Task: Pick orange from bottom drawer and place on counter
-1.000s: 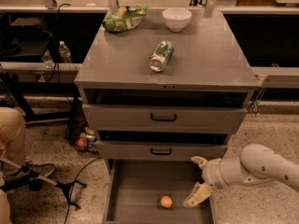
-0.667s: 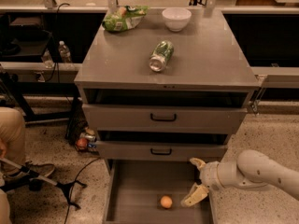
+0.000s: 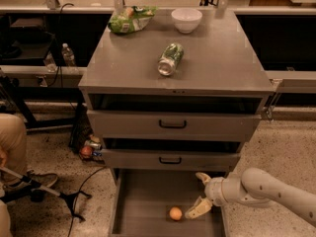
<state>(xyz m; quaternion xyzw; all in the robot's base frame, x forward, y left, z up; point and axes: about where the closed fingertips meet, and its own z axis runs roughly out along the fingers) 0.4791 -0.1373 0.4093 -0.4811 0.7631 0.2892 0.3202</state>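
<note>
The orange (image 3: 175, 213) lies on the floor of the pulled-out bottom drawer (image 3: 143, 201), near its middle front. My gripper (image 3: 200, 194) hangs open over the drawer's right side, a short way right of the orange and not touching it. One finger points up toward the drawer front above; the other reaches down-left toward the fruit. The white arm comes in from the lower right. The counter (image 3: 217, 63) is the grey top of the cabinet, above the drawers.
On the counter lie a green can (image 3: 170, 59) on its side, a white bowl (image 3: 186, 19) and a green bag (image 3: 130, 19). Floor clutter (image 3: 89, 148) sits left of the cabinet. A person's leg and a tripod foot (image 3: 69, 200) are at the left.
My gripper and arm have shifted left, closer to the orange. The orange has stayed where it was in the drawer.
</note>
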